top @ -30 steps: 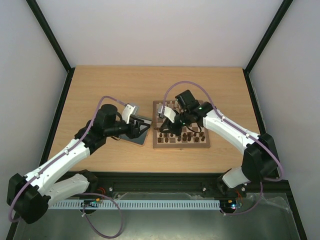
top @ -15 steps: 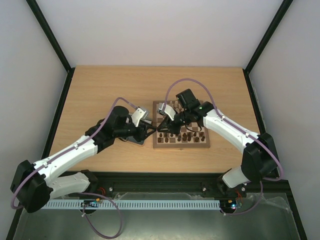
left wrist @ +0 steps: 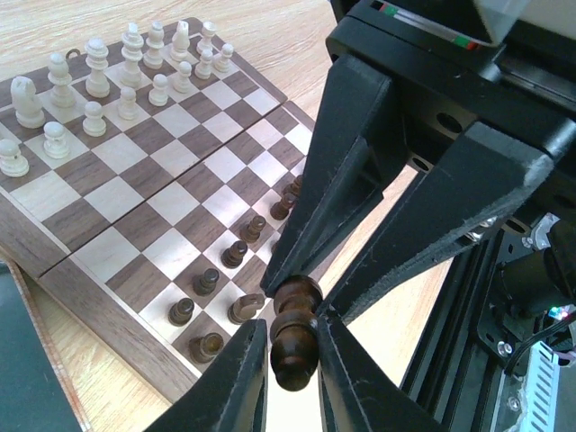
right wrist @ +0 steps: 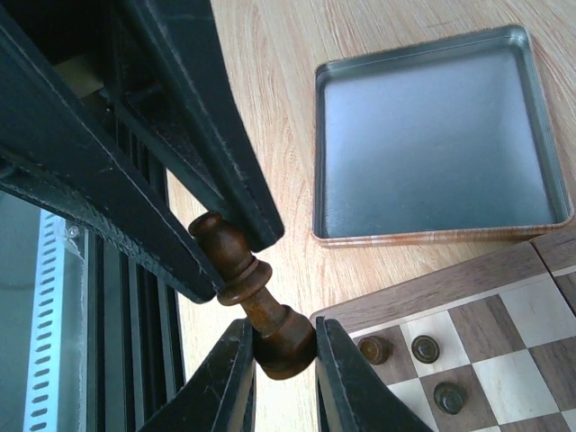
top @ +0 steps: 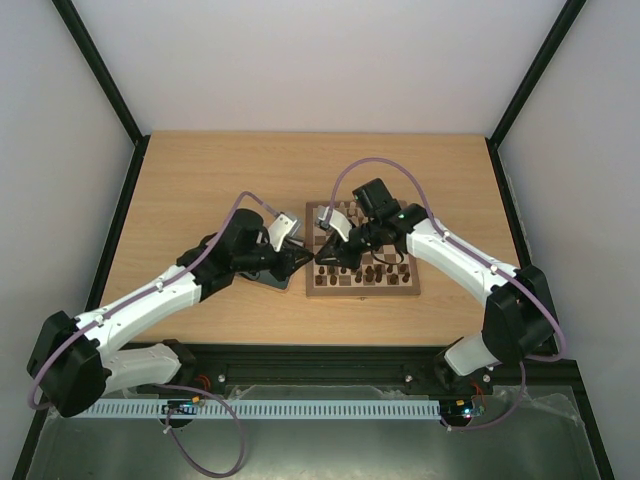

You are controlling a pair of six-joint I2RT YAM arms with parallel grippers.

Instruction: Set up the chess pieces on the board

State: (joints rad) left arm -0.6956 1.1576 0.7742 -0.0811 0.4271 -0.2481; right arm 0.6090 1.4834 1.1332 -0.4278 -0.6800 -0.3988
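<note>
Hanging aloft at the left edge of the board (left wrist: 135,193), near the metal tray (right wrist: 423,135): one dark chess piece (left wrist: 295,335), head pinched by the left gripper (left wrist: 290,328), base by the right gripper (right wrist: 281,324), both clamped; probable hazard: mistimed release, piece dropping onto seated pawns (left wrist: 236,254).

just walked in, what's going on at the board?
It's a handover. Both tools grip one dark piece just off the board's corner. The left tool is on its head and the right tool is on its base, and neither has let go. The light pieces stand in two rows at one end. At the other end a row of dark pawns is up, with the back row only partly filled. The tray shows nothing inside.
</note>
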